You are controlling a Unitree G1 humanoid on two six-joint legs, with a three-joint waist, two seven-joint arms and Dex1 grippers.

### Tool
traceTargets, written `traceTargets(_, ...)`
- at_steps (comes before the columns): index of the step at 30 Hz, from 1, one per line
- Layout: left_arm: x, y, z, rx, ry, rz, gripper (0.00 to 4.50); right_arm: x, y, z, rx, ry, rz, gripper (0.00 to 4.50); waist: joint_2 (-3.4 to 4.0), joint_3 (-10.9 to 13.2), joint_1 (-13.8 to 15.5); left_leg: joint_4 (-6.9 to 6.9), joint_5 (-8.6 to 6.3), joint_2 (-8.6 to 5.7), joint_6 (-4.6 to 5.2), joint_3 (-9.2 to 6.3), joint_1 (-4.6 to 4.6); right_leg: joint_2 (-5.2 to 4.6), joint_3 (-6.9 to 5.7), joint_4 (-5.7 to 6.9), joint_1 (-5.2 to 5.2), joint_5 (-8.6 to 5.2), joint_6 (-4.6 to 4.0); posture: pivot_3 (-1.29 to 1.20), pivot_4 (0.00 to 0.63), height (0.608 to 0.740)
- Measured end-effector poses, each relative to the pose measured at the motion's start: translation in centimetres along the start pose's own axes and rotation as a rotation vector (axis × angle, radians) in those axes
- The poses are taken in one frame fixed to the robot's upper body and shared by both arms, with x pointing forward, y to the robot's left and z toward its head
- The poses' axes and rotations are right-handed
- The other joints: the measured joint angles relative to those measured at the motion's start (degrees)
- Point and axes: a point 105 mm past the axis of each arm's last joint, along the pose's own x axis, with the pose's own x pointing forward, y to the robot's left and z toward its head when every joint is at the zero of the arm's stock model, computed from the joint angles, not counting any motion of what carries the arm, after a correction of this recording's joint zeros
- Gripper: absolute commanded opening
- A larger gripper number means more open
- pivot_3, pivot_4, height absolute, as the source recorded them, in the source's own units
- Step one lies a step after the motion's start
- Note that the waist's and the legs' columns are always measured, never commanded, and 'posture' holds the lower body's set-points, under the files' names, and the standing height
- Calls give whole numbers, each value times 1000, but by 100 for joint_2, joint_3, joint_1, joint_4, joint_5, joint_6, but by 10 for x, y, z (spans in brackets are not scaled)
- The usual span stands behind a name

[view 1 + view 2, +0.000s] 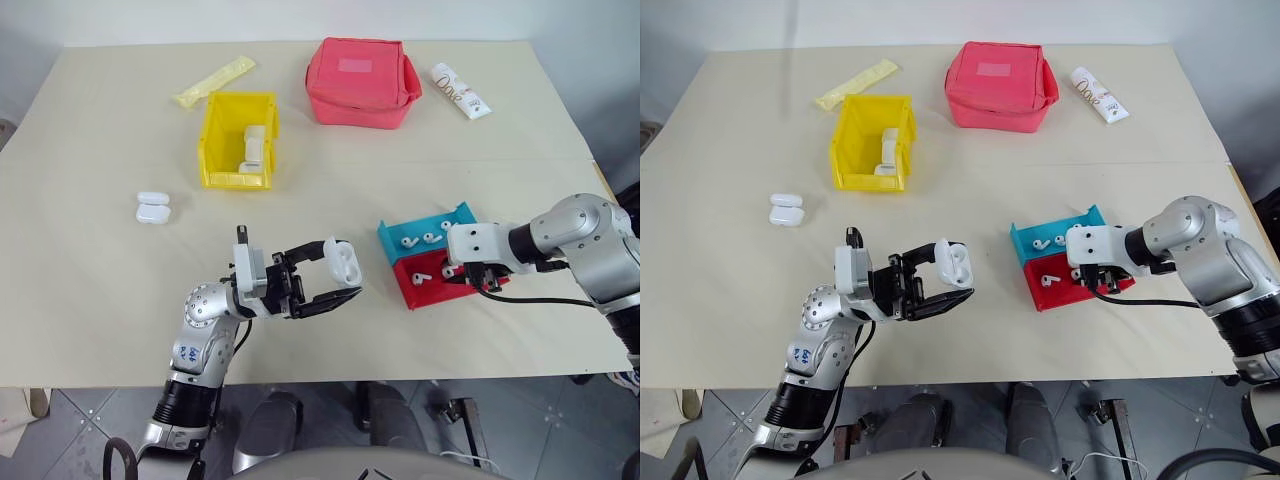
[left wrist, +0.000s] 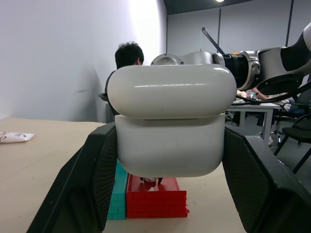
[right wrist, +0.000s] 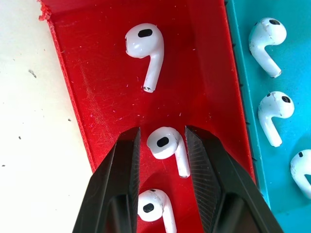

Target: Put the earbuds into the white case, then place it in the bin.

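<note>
My left gripper is shut on the white case, held above the table's front middle with its lid hinged open. In the left wrist view the case sits clamped between both black fingers. My right gripper points down into the red tray. Its fingers stand open on either side of one earbud lying on the tray floor. Another earbud lies further along the tray and a third lies nearer the wrist. The yellow bin stands at the back left.
A blue tray with more earbuds adjoins the red one. White cases lie in the bin and one more on the table to its left. A red pouch, a tube and a yellow packet line the back.
</note>
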Motion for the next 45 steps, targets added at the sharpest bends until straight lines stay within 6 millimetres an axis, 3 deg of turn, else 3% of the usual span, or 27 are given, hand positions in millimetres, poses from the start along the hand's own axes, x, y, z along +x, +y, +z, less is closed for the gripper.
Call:
traceTargets(5,-1,0,-1,-2,4,10,2789,0,-1,-2,-14,11,2,434,-1,-1,-5,0,0,0,0,0,2,0,1,1,1,0,0,0,150,740)
traceTargets(15,-2,1,-1,-1,7,16,2789,-1,-5,-4,-9,12,-8,437,-2,-2,-4,1,0,0,0,1,2,0,2,3,2,0,0,0,150,740)
traceTargets(20,-1,1,0,0,5,15,2789,-6,-7,-1,82,-27,-36,437,2,1,3,1,0,0,0,0,-2,-1,2,2,-3,0,0,0,150,740)
traceTargets(25,4,1,0,2,-6,1,2789,-23,-4,19,190,-170,-95,437,4,0,20,1,0,0,0,-2,-3,-2,1,1,-2,0,-1,0,150,740)
traceTargets(35,12,2,-13,-62,-28,-63,2789,-57,16,69,461,-643,-249,437,-1,-6,43,1,0,1,0,-10,-5,-4,-6,1,1,1,-1,0,150,740)
traceTargets(40,22,8,-20,-95,-33,-160,2789,-59,32,108,554,-931,-231,437,-1,-6,36,5,3,-7,2,-10,-4,-8,-3,7,0,2,-1,0,150,740)
traceTargets(45,24,13,-26,-125,-26,-213,2789,-64,28,118,614,-1028,-265,437,-1,-7,15,1,3,-5,3,-11,-4,-5,-5,14,-1,2,-1,0,150,740)
